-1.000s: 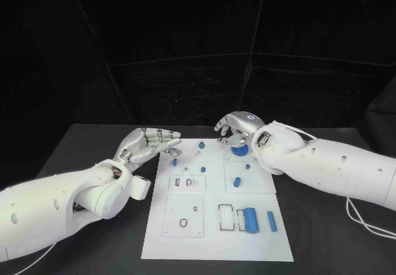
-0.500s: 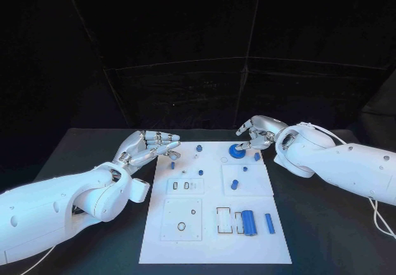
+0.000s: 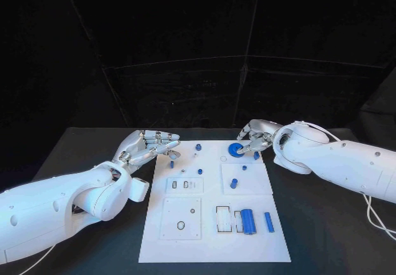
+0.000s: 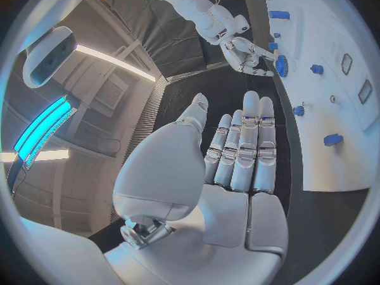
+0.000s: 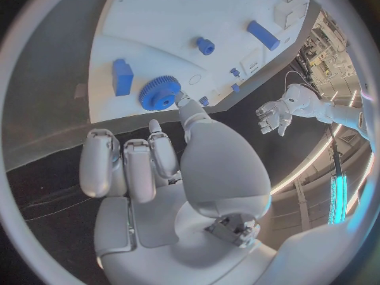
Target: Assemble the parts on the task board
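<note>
The blue gear (image 3: 235, 150) now lies flat near the far right corner of the task board (image 3: 214, 252), and I am no longer carrying it. A second ago my right hand (image 3: 257, 136) was curled over the gear, which already lay on the board; now the hand has drawn back a little toward the board's right edge. In the right wrist view the gear (image 5: 161, 93) sits on the white plate with one of my fingertips (image 5: 183, 99) touching or just beside its toothed rim, the other fingers folded toward the palm with nothing in them. So I judge the gear released, though whether it is fully seated on its post I cannot tell.

Just beside the gear stands a small blue block (image 5: 123, 76), between it and the board's right edge. Further in are small blue pegs (image 3: 198, 147), a short blue part (image 3: 233, 183) in the right middle panel, and two blue cylinders (image 3: 248, 220) at the near right.

My left hand (image 3: 149, 146) has hardly moved: it hovers off the board's far left corner, fingers straight and together, holding nothing.

With the gear set down, I think the next step is another part, after one check that the gear sits level.
</note>
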{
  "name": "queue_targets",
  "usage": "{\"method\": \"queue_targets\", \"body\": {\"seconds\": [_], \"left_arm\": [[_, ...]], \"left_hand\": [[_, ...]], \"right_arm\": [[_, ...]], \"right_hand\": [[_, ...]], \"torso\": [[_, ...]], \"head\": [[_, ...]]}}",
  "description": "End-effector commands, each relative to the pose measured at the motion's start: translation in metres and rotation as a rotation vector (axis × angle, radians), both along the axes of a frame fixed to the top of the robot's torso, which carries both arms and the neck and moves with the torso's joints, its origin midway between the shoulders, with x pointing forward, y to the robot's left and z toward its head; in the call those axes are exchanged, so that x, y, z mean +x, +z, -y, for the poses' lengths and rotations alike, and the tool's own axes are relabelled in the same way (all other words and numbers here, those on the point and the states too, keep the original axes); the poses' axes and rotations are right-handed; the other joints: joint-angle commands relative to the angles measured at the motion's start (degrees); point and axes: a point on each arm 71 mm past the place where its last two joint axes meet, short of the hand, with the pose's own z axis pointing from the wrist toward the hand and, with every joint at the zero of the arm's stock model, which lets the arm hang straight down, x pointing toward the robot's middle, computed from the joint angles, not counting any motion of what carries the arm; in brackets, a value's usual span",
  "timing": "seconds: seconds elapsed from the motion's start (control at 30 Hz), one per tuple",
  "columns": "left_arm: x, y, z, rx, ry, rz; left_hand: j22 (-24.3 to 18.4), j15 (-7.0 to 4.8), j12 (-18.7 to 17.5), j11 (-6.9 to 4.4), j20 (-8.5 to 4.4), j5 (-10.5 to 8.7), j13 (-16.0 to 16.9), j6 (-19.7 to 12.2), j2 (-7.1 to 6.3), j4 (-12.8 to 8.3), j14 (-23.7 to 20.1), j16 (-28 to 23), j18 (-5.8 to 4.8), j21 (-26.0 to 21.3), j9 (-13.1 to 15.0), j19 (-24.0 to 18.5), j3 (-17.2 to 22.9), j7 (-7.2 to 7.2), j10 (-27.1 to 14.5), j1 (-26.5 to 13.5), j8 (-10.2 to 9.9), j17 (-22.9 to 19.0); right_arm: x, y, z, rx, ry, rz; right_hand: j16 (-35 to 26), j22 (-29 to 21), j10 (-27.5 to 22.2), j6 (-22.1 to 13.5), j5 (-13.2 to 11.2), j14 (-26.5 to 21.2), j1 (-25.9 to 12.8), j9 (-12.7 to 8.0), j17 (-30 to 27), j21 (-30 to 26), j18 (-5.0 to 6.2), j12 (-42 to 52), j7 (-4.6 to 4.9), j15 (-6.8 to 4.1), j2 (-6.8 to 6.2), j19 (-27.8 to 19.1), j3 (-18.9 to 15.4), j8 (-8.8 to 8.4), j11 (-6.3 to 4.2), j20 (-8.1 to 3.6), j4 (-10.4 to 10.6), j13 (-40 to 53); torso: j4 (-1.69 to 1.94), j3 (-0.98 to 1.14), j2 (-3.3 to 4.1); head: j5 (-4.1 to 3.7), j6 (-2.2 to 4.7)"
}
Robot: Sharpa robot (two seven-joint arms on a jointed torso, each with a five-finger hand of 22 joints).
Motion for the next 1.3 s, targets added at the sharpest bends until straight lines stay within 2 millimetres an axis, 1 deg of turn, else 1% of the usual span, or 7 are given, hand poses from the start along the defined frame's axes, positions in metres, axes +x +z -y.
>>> {"method": "queue_targets", "body": {"seconds": [0.03, 0.27, 0.4, 0.63, 1.13, 1.23, 1.3], "left_arm": [[-0.0003, 0.0008, 0.0019, -0.003, -0.016, 0.001], [-0.0001, 0.0007, 0.0020, -0.003, -0.016, 0.001], [-0.0001, 0.0007, 0.0017, -0.003, -0.015, 0.001], [0.0001, 0.0006, 0.0019, -0.003, -0.016, 0.001], [0.0012, 0.0000, 0.0015, 0.001, -0.012, -0.002], [0.0012, -0.0001, 0.0014, 0.001, -0.012, -0.002], [0.0012, -0.0001, 0.0014, 0.001, -0.012, -0.003]], "left_hand": [[-0.08, -0.03, -0.32, 0.22, 0.05, 0.04, 0.04, 0.12, 0.64, -0.40, -0.46, -0.29, 0.57, -0.24, 0.00, -0.30, 0.08, 0.17, 0.09, -0.12, -0.30, 0.17], [-0.08, -0.03, -0.31, 0.21, 0.06, 0.04, 0.04, 0.15, 0.65, -0.42, -0.47, -0.29, 0.58, -0.24, 0.00, -0.30, 0.08, 0.16, 0.13, -0.11, -0.30, 0.19], [-0.08, -0.03, -0.31, 0.21, 0.06, 0.04, 0.04, 0.15, 0.65, -0.42, -0.47, -0.29, 0.58, -0.24, 0.00, -0.30, 0.08, 0.16, 0.13, -0.11, -0.30, 0.19], [-0.08, -0.03, -0.31, 0.21, 0.06, 0.04, 0.04, 0.15, 0.65, -0.42, -0.47, -0.29, 0.58, -0.24, 0.00, -0.30, 0.08, 0.16, 0.13, -0.11, -0.30, 0.19], [-0.12, -0.05, -0.41, 0.21, 0.07, 0.04, 0.03, 0.21, 1.04, -0.67, -0.55, -0.32, 0.61, -0.27, 0.00, -0.33, 0.27, 0.16, 0.18, 0.17, -0.41, 0.37], [-0.12, -0.05, -0.41, 0.21, 0.07, 0.04, 0.03, 0.21, 1.04, -0.67, -0.55, -0.32, 0.61, -0.27, 0.00, -0.33, 0.27, 0.16, 0.18, 0.17, -0.41, 0.37], [-0.12, -0.05, -0.41, 0.21, 0.07, 0.04, 0.03, 0.21, 1.04, -0.67, -0.55, -0.32, 0.61, -0.27, 0.00, -0.33, 0.27, 0.16, 0.18, 0.17, -0.41, 0.37]], "right_arm": [[0.0009, -0.0015, -0.0022, -0.018, 0.003, -0.026], [0.0034, -0.0026, -0.0036, -0.020, -0.003, -0.028], [0.0038, -0.0032, -0.0055, -0.020, 0.001, -0.030], [0.0041, -0.0055, -0.0091, -0.031, 0.010, -0.042], [0.0051, -0.0069, -0.0094, -0.057, 0.018, -0.036], [0.0050, -0.0072, -0.0104, -0.056, 0.021, -0.034], [0.0051, -0.0072, -0.0110, -0.057, 0.023, -0.031]], "right_hand": [[0.40, 0.20, 0.05, -0.29, 0.29, 3.16, 0.95, 0.07, 0.22, 0.29, -0.99, 0.39, -0.02, 0.45, 0.29, 0.27, -0.03, 0.44, 0.12, 0.02, -0.20, 0.24], [0.53, 0.48, 0.07, -0.08, 0.24, 3.16, 1.85, 0.16, 0.49, 0.45, -1.03, 0.66, -0.09, 0.44, 1.19, 0.33, 0.41, 1.18, 0.06, 0.05, -0.60, 0.69], [0.59, 0.61, 0.17, 0.19, 0.04, 3.17, 2.21, 0.22, 0.62, 0.52, -1.04, 0.83, -0.17, 0.41, 1.59, 0.35, 0.65, 1.61, 0.01, 0.04, -0.83, 0.98], [0.74, 1.04, 0.60, 1.20, -1.19, 3.19, 3.10, 0.32, 0.97, 0.74, -1.11, 1.42, -0.41, 0.25, 2.59, 0.47, 1.56, 2.84, -0.21, -0.08, -1.77, 1.96], [0.81, 1.46, 0.63, 1.52, -1.45, 3.21, 3.65, 0.28, 1.16, 0.91, -1.19, 1.48, -0.48, 0.18, 2.82, 0.65, 2.13, 3.25, -0.29, -0.14, -2.54, 2.14], [0.81, 1.51, 0.64, 1.67, -1.57, 3.20, 4.14, 0.24, 1.16, 0.94, -1.19, 1.49, -0.49, 0.15, 3.16, 0.64, 2.68, 3.46, -0.33, -0.17, -3.07, 2.24], [0.82, 1.55, 0.67, 1.94, -2.87, 3.20, 4.87, 0.23, 1.21, 0.96, -1.19, 1.52, -0.49, 0.11, 3.72, 0.62, 3.49, 3.67, -0.36, -0.21, -3.70, 2.34]], "torso": [[0.01, 0.01, 0.02], [0.09, -0.01, -0.01], [-0.01, 0.02, 0.00], [0.03, 0.02, -0.01], [0.00, 0.01, -0.04], [0.04, 0.01, -0.03], [0.05, 0.00, -0.01]], "head": [[0.03, -0.14], [-0.05, -0.29], [0.08, -0.38], [0.14, -0.56], [0.10, -0.72], [0.07, -0.75], [0.07, -0.79]]}}
